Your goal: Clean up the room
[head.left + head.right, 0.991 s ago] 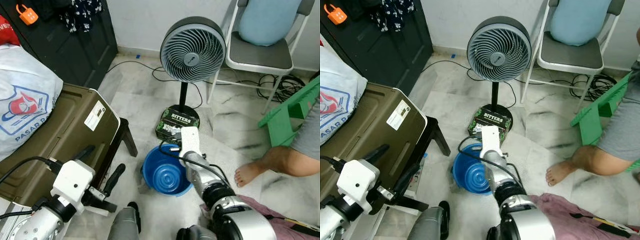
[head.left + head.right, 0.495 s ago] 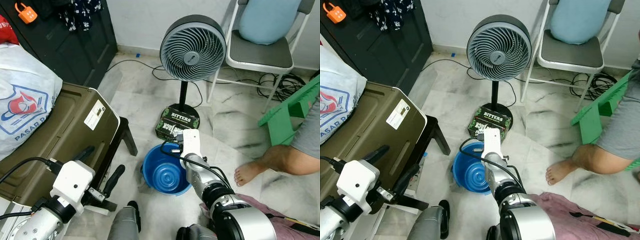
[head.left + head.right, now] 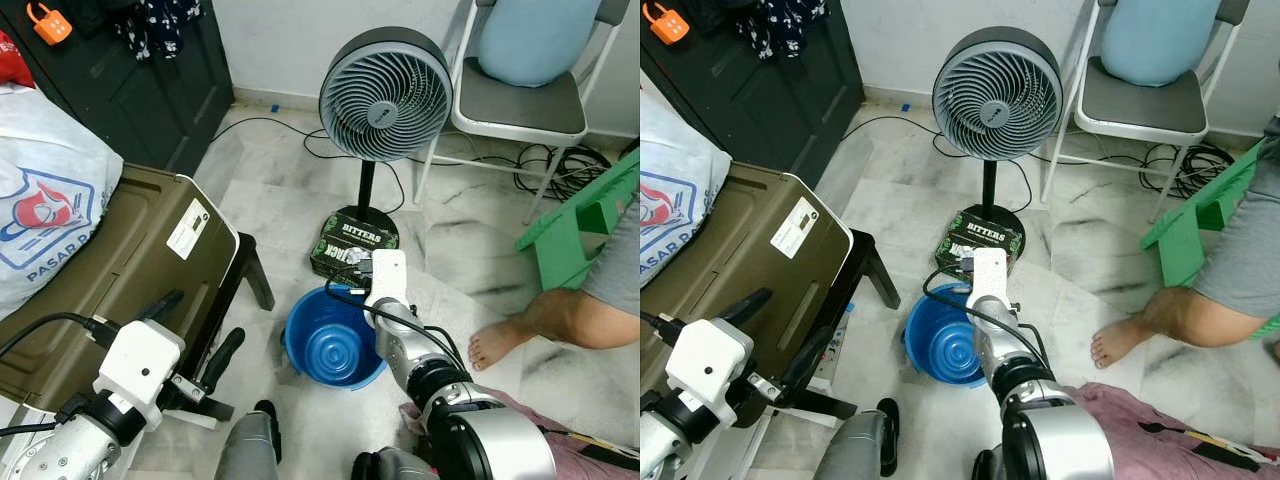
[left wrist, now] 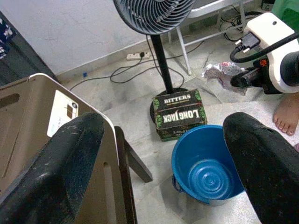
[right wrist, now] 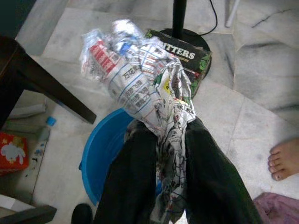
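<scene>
The right end effector point(image 5: 161, 186) is clamped on a crumpled wrapper point(image 5: 140, 88), held above the blue bucket point(image 3: 332, 345) on the floor beside the fan point(image 3: 385, 90). The left end effector point(image 4: 163, 158) hovers spread apart by the brown bin point(image 3: 110, 270).

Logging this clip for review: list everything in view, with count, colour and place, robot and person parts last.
Bucket: one, blue, on the floor.
Crumpled wrapper: one, printed, above the bucket.
Box: one, black-green, at the fan's base.
Fan: one, grey, standing behind the box.
Bin: one, olive, left.
Bag: one, white, on the bin.
Chair: one, white, with a blue cushion.
Person's foot: one, right.
Right gripper: clamps the wrapper.
Left gripper: open, low left.
</scene>
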Robot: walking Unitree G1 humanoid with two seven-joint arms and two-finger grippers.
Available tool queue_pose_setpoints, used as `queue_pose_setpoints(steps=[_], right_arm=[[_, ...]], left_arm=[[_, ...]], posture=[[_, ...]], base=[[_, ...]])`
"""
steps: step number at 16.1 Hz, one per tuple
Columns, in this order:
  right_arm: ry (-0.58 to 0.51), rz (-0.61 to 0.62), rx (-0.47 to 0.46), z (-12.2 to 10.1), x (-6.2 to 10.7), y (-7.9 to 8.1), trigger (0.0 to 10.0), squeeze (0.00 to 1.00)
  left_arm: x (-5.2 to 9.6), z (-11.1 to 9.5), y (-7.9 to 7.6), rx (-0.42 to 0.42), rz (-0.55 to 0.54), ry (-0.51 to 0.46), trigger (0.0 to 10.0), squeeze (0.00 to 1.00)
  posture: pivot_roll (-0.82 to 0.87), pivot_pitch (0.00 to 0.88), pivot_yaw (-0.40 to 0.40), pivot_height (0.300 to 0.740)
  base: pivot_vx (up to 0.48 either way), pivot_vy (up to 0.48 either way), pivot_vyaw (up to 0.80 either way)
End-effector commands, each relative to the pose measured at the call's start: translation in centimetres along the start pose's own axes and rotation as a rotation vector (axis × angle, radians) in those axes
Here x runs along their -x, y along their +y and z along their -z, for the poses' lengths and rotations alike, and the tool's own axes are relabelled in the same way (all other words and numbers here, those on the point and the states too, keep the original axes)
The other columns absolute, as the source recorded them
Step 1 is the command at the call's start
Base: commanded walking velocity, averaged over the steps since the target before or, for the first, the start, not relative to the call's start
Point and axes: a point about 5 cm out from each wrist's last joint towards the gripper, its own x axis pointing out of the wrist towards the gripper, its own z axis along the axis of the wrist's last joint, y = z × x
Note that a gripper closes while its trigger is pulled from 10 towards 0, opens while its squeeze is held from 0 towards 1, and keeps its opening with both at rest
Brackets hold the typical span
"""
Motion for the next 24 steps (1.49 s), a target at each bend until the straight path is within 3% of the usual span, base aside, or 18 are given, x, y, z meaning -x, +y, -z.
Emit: queue_pose_setpoints(steps=[1, 10, 14, 15, 16, 19, 24], right_arm=[[0.000, -0.001, -0.012, -0.1, 0.0, 0.2, 10.0, 1.00], [-0.040, -0.011, -0.037, -0.6, 0.0, 0.5, 10.0, 1.00], [-0.095, -0.069, -0.017, -1.2, 0.2, 0.2, 10.0, 1.00], [-0.136, -0.095, -0.016, -1.5, 0.6, -0.5, 10.0, 1.00], [-0.159, -0.104, 0.010, -1.7, 1.0, -1.1, 10.0, 1.00], [-0.195, -0.151, 0.062, -2.1, 1.7, -2.5, 10.0, 1.00], [-0.199, -0.212, 0.099, -1.9, 4.9, -5.5, 10.0, 1.00]], left_arm=[[0.2, -0.1, -0.1, -0.003, 0.004, 0.004, 10.0, 0.00], [0.0, -0.2, 0.2, -0.016, 0.002, -0.001, 10.0, 0.00], [-1.2, -0.2, 0.0, -0.008, -0.003, -0.032, 10.0, 0.00], [-2.1, -0.2, 0.4, -0.021, -0.077, -0.070, 10.0, 0.00], [-2.6, -0.2, 0.5, 0.032, -0.107, -0.085, 10.0, 0.00], [-4.0, -0.3, 0.3, 0.045, -0.119, -0.115, 10.0, 0.00], [-6.3, -0.1, -0.2, 0.102, -0.165, -0.170, 10.0, 0.00]], posture=[[0.30, 0.235, 0.021, 0.740], [0.30, 0.227, 0.031, 0.740], [0.25, 0.199, 0.013, 0.740], [0.20, 0.177, -0.005, 0.740], [0.18, 0.165, -0.015, 0.740], [0.14, 0.132, -0.040, 0.740], [0.05, 0.080, -0.056, 0.740]], base=[[0.000, 0.000, 0.00], [0.000, 0.000, 0.00], [0.000, 0.000, 0.00], [0.000, 0.000, 0.00], [0.000, 0.000, 0.00], [0.000, 0.000, 0.00], [0.000, 0.000, 0.00]])
